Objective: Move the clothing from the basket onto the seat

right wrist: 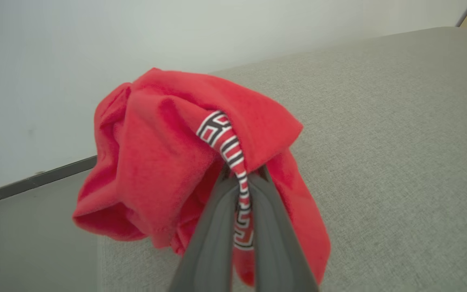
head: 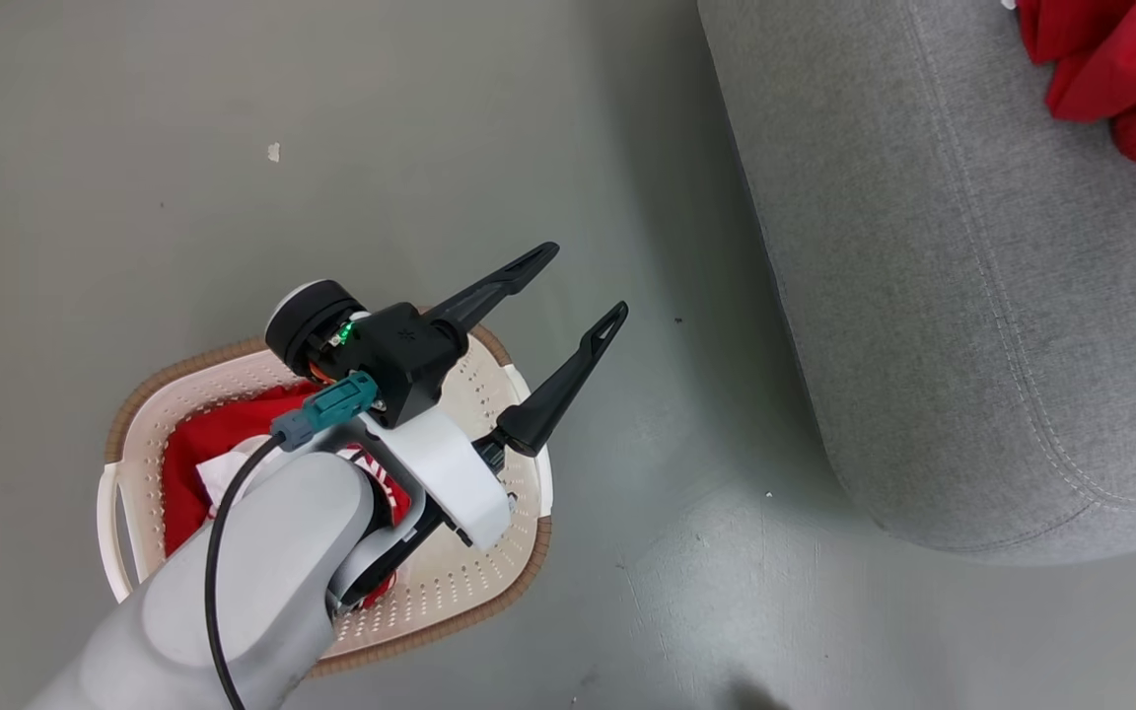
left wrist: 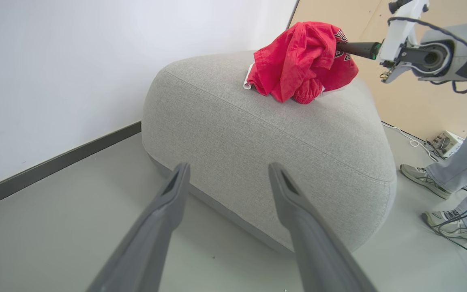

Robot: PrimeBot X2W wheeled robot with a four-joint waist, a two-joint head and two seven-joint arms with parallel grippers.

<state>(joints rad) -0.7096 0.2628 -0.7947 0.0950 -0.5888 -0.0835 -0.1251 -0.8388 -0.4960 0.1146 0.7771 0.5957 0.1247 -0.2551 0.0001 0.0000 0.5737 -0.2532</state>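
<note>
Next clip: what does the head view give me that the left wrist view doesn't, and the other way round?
Head view adds: the basket, with red clothing lying in it beneath the left forearm. Left wrist view adds: the right gripper shut on the red garment that sits bunched on top of the seat, and a person's shoes beside the seat. Shared: the grey seat, that red garment on it, and the left gripper, its jaws apart and holding nothing.
</note>
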